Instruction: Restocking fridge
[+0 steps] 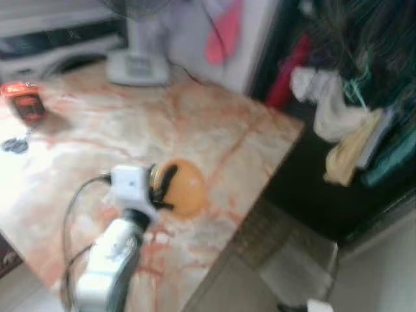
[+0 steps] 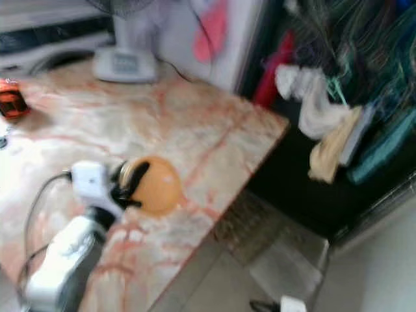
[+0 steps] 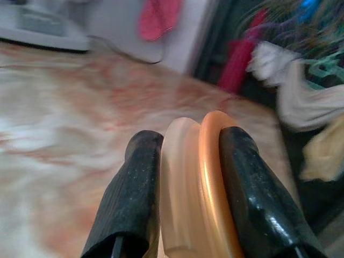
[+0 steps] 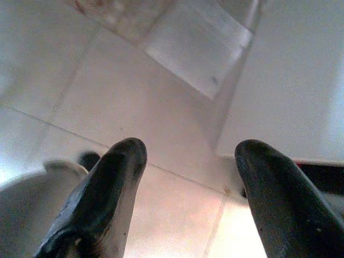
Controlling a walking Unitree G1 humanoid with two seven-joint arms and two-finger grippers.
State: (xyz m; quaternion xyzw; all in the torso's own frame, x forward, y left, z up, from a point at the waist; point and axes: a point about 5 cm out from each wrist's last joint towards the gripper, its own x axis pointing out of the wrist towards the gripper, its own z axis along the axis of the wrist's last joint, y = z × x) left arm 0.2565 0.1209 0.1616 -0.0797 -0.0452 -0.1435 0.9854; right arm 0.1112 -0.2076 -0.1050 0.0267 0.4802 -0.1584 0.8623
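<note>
Two black fingers of the left gripper (image 3: 188, 177) pinched an orange lid (image 1: 183, 187) by its rim over the marble table (image 1: 214, 130), probably ready for carrying to the fridge, while the right gripper (image 4: 188, 188) hung open above the floor (image 4: 161, 97).

A white fan base (image 1: 138, 67) stands at the marble table's (image 1: 214, 140) far edge; blurred clothes (image 1: 344, 123), perhaps laundry, hang beside it.
</note>
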